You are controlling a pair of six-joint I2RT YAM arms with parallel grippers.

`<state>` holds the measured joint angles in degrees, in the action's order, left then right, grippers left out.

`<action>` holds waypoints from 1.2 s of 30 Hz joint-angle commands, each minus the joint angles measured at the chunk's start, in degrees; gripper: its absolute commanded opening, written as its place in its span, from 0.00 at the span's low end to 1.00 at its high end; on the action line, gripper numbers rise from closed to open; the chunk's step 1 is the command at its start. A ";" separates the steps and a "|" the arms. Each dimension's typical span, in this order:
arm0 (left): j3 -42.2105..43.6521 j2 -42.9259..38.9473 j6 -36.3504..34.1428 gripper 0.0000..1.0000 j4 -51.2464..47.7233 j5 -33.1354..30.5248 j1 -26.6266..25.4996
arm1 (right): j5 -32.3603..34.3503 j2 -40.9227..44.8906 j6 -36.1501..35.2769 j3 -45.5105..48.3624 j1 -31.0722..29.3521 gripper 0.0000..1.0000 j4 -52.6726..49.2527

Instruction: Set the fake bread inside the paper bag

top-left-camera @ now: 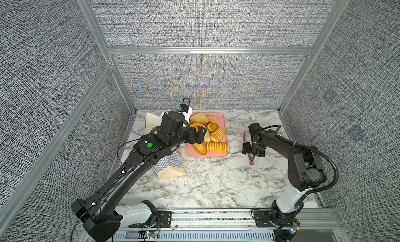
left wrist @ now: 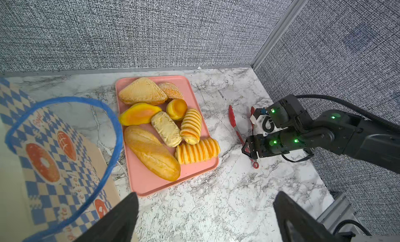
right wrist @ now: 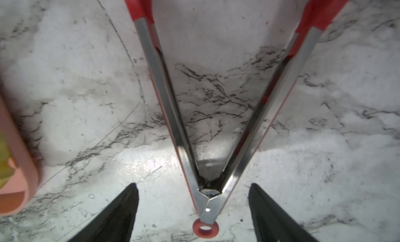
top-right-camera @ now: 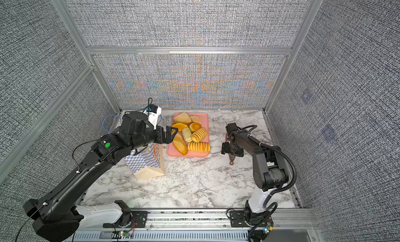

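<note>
Several pieces of fake bread lie on a pink tray (top-left-camera: 225, 122) (left wrist: 151, 186): a long loaf (top-left-camera: 200, 148) (top-right-camera: 180, 144) (left wrist: 151, 152), a triangular piece (top-left-camera: 199, 118), a round bun (left wrist: 176, 109) and ridged rolls (top-left-camera: 217, 146) (left wrist: 198, 151). The paper bag (top-left-camera: 171, 165) (top-right-camera: 147, 165) (left wrist: 54, 156) stands upright left of the tray, under my left arm. My left gripper (top-left-camera: 200, 134) (top-right-camera: 171, 134) (left wrist: 205, 199) hovers open and empty above the tray's left edge. My right gripper (top-left-camera: 253, 152) (top-right-camera: 231, 152) (right wrist: 193, 186) is open, its fingers straddling the hinge end of the tongs without touching it.
Red-tipped metal tongs (top-left-camera: 251, 159) (left wrist: 234, 126) (right wrist: 168, 100) lie spread open on the marble table right of the tray. The bag's blue cord handle (left wrist: 108, 126) loops up beside the tray. Grey fabric walls enclose three sides; an aluminium rail (top-left-camera: 216, 217) runs along the front.
</note>
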<state>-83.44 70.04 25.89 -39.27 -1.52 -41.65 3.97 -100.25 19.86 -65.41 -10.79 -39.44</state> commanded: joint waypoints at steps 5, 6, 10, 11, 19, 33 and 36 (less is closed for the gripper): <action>0.13 -0.04 -0.31 0.98 1.39 -0.34 -0.01 | -0.67 -1.81 0.27 -0.51 0.81 0.84 0.34; 0.12 -0.08 -0.36 0.98 1.18 -0.33 -0.01 | -0.78 -2.41 0.27 -0.95 1.02 0.84 0.44; 0.31 -0.64 -0.40 0.98 0.98 -0.67 -0.01 | -0.98 -4.74 -0.07 -2.66 1.73 0.83 1.10; 0.38 -0.77 -0.40 0.98 0.94 -0.83 -0.01 | -0.79 -5.25 -0.16 -3.08 1.88 0.83 1.11; 0.40 -1.21 -0.53 0.98 0.43 -1.23 -0.01 | 0.41 -8.38 -1.18 -6.28 2.42 0.81 0.27; 0.73 -1.68 -0.45 0.98 0.49 -1.14 -0.01 | 0.12 -9.73 -1.25 -7.04 2.94 0.67 0.24; 0.73 -1.68 -0.56 0.98 0.50 -1.23 0.01 | 0.01 -8.90 -1.12 -6.50 2.96 0.61 0.32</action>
<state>-82.70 68.53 25.87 -38.96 -2.61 -41.65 3.97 -109.67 18.74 -72.34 -7.88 -38.24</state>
